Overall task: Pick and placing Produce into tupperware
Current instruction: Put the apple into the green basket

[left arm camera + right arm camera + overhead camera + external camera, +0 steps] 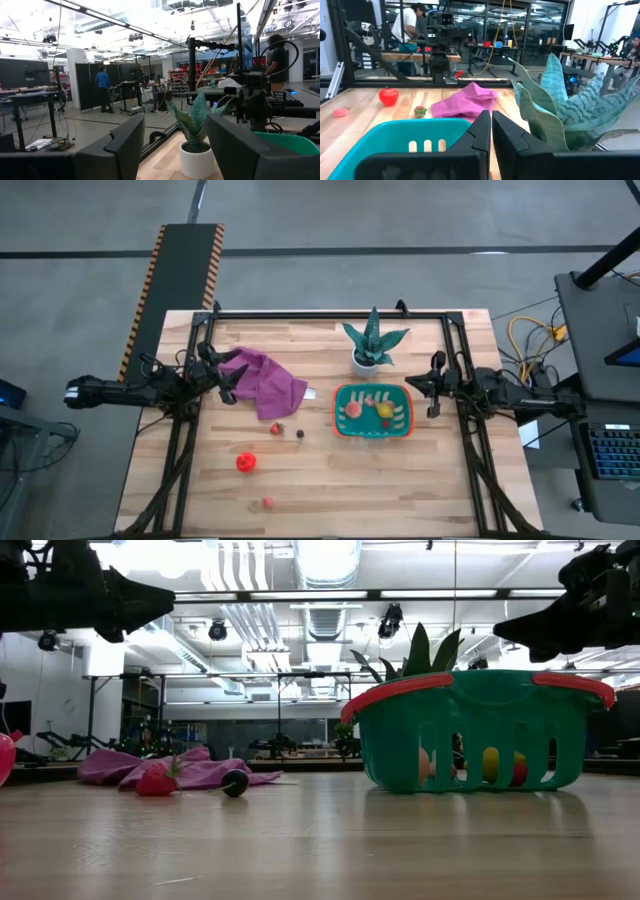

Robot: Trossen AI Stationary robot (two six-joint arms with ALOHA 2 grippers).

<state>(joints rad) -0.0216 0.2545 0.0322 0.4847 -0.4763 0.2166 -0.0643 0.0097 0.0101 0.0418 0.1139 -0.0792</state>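
The teal tupperware (373, 426) with a red rim stands right of the table's centre and holds a peach-orange piece (353, 409), a yellow piece (385, 410) and a red one. On the bare wood lie a strawberry (276, 428), a small dark piece (299, 434), a red tomato (246, 462) and a pink piece (267, 502). My left gripper (238, 380) hangs open above the purple cloth's left edge. My right gripper (415, 385) (491, 131) is shut and hovers just right of the tub. In the low view both grippers are well above the table.
A purple cloth (268, 383) lies crumpled left of centre. A green spiky plant in a white pot (371, 345) stands just behind the tub. A dark frame (330, 313) runs along the table's far edge and sides. Bare wood stretches along the near side. People stand in the room beyond.
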